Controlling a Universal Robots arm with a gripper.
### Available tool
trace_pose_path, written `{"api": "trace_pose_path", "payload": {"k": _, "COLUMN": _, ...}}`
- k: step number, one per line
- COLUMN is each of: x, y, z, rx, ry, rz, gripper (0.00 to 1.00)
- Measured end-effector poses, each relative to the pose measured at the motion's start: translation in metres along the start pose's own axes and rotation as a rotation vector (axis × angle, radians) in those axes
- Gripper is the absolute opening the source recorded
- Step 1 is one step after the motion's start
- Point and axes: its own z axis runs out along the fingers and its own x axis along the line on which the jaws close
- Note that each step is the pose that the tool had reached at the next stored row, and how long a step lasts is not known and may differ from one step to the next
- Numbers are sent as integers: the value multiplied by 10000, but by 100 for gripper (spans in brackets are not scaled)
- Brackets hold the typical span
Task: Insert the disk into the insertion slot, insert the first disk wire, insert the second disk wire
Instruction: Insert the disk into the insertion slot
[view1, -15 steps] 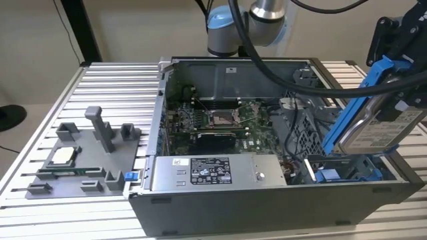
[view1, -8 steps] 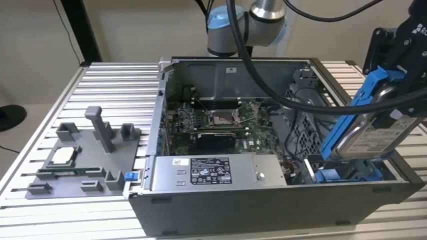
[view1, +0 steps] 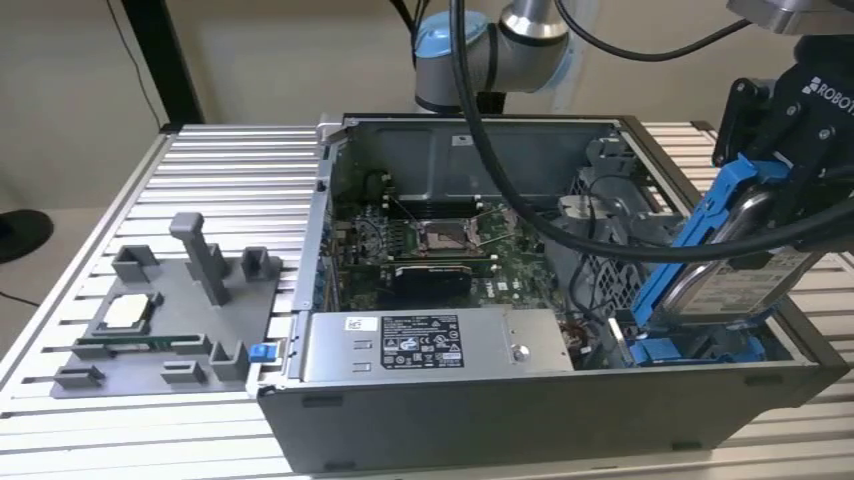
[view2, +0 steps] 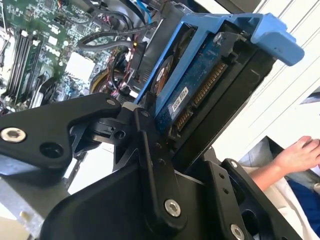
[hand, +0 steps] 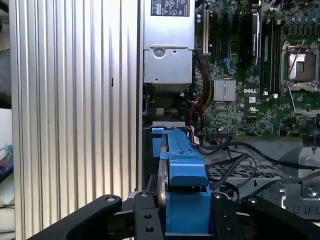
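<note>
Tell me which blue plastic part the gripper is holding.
The tall carrier frame around the disk, standing tilted in the gripper; the other blue parts lie low in the insertion slot.

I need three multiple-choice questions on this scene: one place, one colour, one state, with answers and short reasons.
1. Where is the lower end of the disk? A) on the grey fixture tray B) at the insertion slot C) on the motherboard
2. What colour is the carrier frame? A) red B) blue C) yellow
3. How does the disk stand? A) flat in the slot B) free on the table C) steeply tilted, clamped by the gripper
Answers: 1 B, it ends by the slot's blue parts; 2 B, bright blue in all views; 3 C, the jaws grip its upper end.
</note>
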Motion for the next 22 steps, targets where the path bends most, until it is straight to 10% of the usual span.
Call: {"api": "trace_pose_path", "payload": {"k": 22, "x": -16, "y": -9, "z": 227, "rx": 50, "ry": -255, "rz": -221, "gripper": 0}}
